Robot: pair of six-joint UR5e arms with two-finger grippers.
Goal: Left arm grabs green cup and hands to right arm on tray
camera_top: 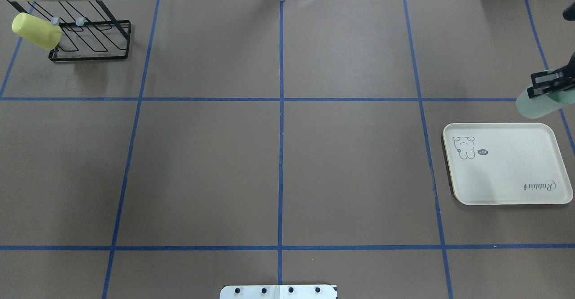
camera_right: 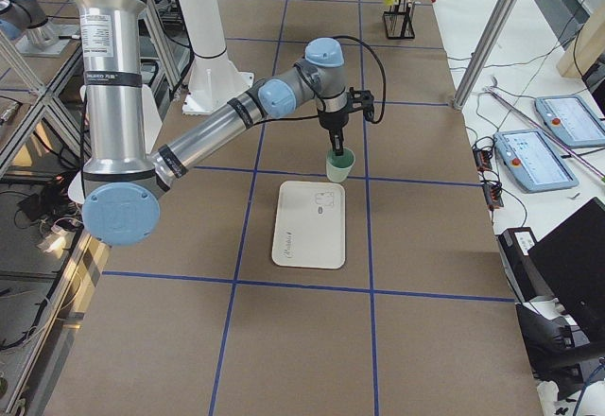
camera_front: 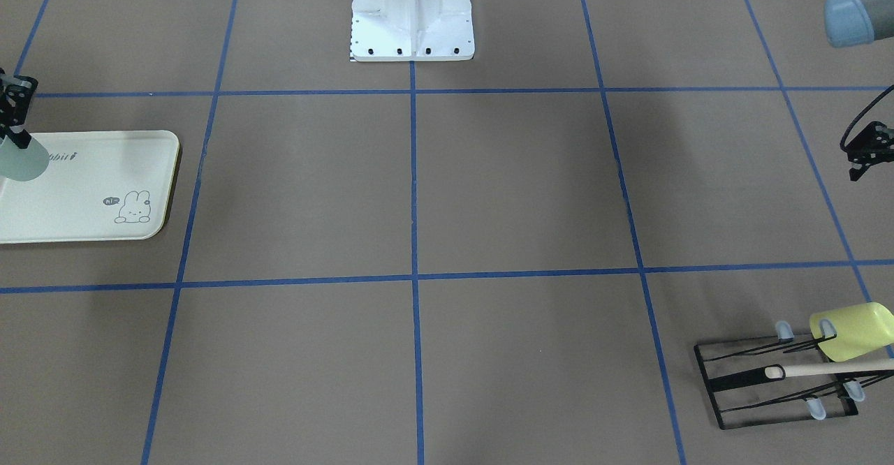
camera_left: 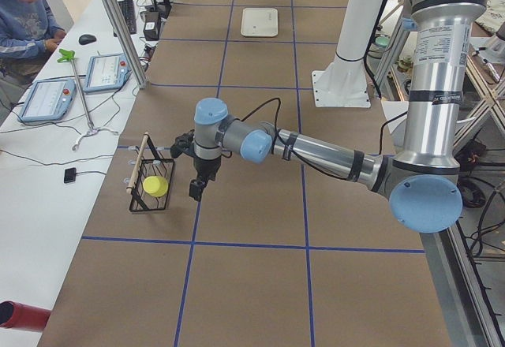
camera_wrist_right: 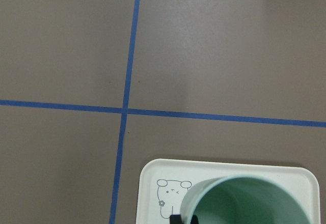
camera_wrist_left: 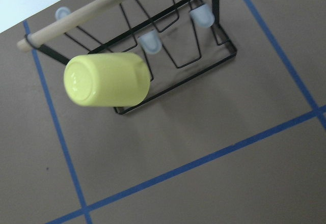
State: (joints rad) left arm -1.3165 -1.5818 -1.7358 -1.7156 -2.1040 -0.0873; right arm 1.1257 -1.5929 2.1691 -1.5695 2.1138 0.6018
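The green cup [camera_top: 537,103] is a pale mint tumbler held upright, mouth up, by my right gripper [camera_top: 546,85], which is shut on its rim. The cup hangs just above the bunny end of the cream tray [camera_top: 503,173]. The right wrist view looks down into the cup [camera_wrist_right: 249,201] over the tray [camera_wrist_right: 153,173]. The exterior right view shows the cup [camera_right: 338,164] at the tray's [camera_right: 307,232] far edge. My left gripper [camera_front: 866,154] is empty, far off near the wire rack. It is cut off by the view's edge, so I cannot tell whether it is open.
A black wire rack [camera_top: 90,56] with a wooden bar stands at the far left corner. A yellow-green cup [camera_top: 36,30] hangs on it, also seen in the left wrist view [camera_wrist_left: 107,80]. The robot's white base [camera_front: 412,18] is at the near middle edge.
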